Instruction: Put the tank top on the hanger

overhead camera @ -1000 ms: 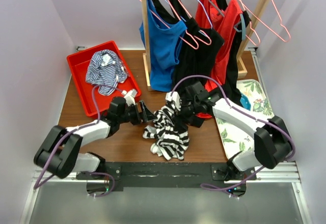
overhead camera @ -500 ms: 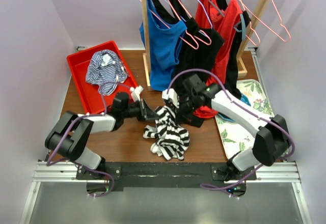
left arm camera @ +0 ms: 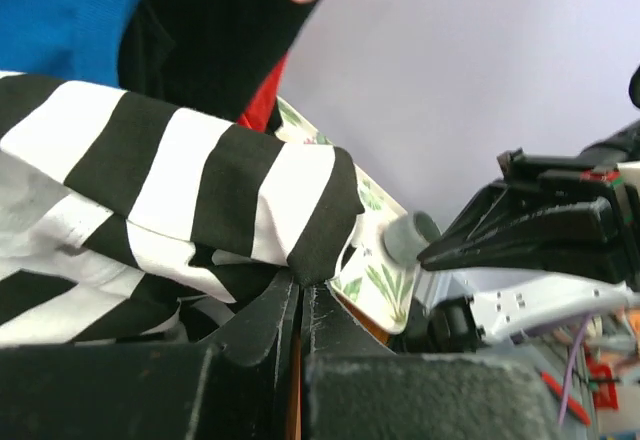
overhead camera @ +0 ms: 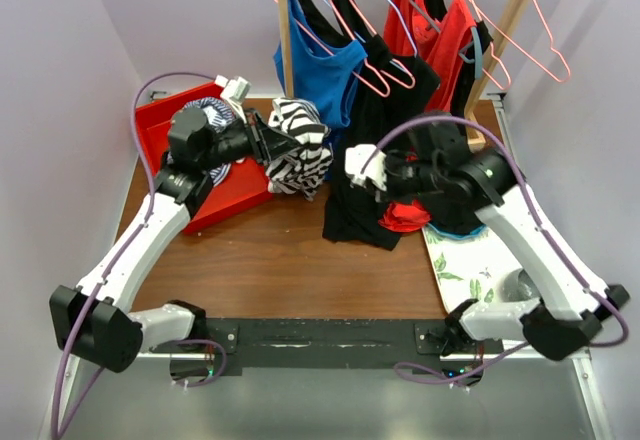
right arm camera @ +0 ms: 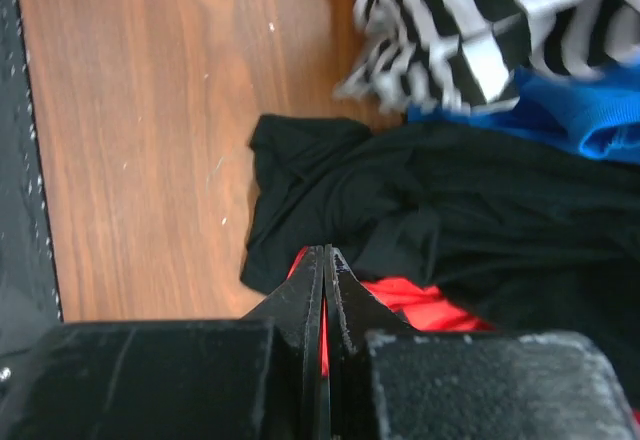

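The left gripper (overhead camera: 272, 142) held the tank top (overhead camera: 300, 150) bunched in closed jaws above the back of the worktop, against the hanging blue top (overhead camera: 322, 80). The right gripper's (overhead camera: 362, 170) jaws were closed and empty. That single pinch might slip or snag the neighbouring tops.

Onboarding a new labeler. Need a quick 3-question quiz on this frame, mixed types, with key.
1. True or false: the striped tank top is held up off the table.
2. Which hand grips it? A) left B) right C) both
3. Fill in: the thin-striped blue-and-white garment lies in the red ____.
Key: 1 true. 2 A: the left hand pinches the fabric, and the right hand is shut, away from it. 3 tray.
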Robot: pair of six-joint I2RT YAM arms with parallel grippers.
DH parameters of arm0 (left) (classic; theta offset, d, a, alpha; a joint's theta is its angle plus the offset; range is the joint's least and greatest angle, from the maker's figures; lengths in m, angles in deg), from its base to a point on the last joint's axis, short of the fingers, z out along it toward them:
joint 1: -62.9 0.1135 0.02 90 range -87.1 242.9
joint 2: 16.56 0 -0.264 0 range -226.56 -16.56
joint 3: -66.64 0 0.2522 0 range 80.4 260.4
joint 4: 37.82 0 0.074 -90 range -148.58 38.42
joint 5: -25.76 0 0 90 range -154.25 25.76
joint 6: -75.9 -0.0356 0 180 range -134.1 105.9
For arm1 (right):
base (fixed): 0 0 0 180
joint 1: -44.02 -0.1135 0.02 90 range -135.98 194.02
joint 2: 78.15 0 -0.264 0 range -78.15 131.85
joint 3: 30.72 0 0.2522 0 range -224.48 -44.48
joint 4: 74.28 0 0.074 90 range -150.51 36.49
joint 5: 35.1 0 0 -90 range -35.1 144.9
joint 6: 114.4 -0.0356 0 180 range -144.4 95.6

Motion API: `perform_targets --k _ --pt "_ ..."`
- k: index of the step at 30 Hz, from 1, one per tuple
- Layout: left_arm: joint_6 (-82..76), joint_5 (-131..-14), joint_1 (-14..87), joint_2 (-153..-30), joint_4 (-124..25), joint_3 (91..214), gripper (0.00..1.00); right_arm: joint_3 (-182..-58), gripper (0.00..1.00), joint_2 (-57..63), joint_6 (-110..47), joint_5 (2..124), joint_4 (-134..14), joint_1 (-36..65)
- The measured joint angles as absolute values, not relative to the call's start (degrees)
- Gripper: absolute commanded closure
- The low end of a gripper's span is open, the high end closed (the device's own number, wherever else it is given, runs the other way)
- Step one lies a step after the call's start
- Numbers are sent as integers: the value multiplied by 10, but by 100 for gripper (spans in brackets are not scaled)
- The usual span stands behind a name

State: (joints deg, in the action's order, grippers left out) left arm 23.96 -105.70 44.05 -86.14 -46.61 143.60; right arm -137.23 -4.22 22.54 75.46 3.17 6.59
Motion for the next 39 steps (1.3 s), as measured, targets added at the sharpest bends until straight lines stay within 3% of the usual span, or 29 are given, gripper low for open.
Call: perform_targets --k 4,5,6,7,8,12,13,19,23,28,33,39 --pt "225 -1115 439 -848 -475 1397 100 -1297 60 -98 231 756 35 70" --pt "221 -1131 435 -846 -478 1374 95 -1272 53 -105 231 759 35 72" --pt "217 -1142 429 -846 -484 1354 87 -1253 38 -108 229 762 35 75" --pt "211 -1149 415 -846 -493 1325 69 -1230 29 -107 229 769 33 81" --pt "206 -1152 399 -846 -502 1299 64 -1209 26 -104 224 775 30 86" --pt "185 -1161 276 -864 -550 1189 47 -1138 24 -72 214 797 10 98" --pt "178 -1161 251 -867 -569 1168 36 -1129 23 -62 210 803 6 98" --pt "117 -1054 239 -789 -680 1160 10 -1091 23 -6 165 830 -64 101" --pt "102 -928 241 -722 -683 1203 10 -1084 23 30 125 843 -115 104" --pt "136 -804 247 -743 -654 1207 14 -1103 24 86 76 844 -157 104" --pt "186 -717 253 -753 -640 1157 14 -1169 24 160 27 855 -189 94" --pt "251 -639 255 -645 -632 1071 17 -1202 25 226 -59 821 -255 19"
